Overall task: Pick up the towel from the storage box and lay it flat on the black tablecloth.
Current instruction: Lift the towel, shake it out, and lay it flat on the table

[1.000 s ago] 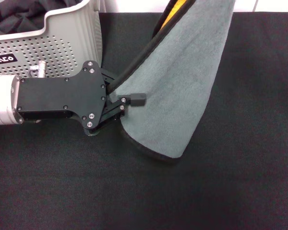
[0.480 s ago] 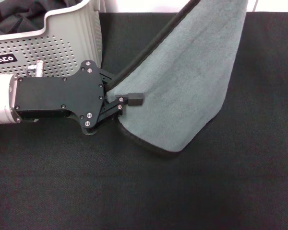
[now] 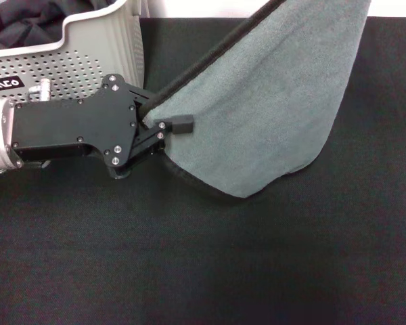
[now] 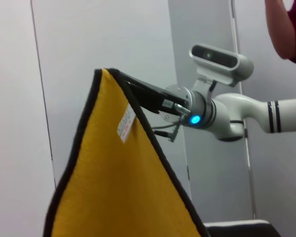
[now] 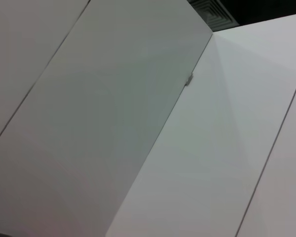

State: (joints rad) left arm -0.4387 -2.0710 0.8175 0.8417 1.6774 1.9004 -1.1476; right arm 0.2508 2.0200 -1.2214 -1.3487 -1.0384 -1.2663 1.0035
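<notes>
**Towel held in the air over the black tablecloth**

Towel: grey-green fuzzy cloth with a thin black stitched border, out of the storage box and hanging as a slanted sheet. Its upper part runs off the top of the head view; its lower rounded edge hangs low over the black tablecloth, and contact with it cannot be told. One bordered edge is stretched in a straight diagonal line from the left gripper up toward the top of the view. In the left wrist view the reverse face of the towel shows bright yellow, with the same black border and a small white tag near its raised corner.

Left gripper: black, reaching in from the left just beside the box, clamped on the towel's left bordered edge, one grey fingertip lying on the grey-green face.

Right gripper: seen only from the left wrist camera, raised high, pinching the towel's top corner; the white arm behind it carries a blue light.

Storage box: light grey, dotted perforated sides, curved rim, black label with white letters; at the upper left, standing on the tablecloth, dark fabric inside.

Black tablecloth: plain, finely woven, covering the whole work surface.

Right wrist view: white wall panels, with a dark area and a vent grille at the top right.
</notes>
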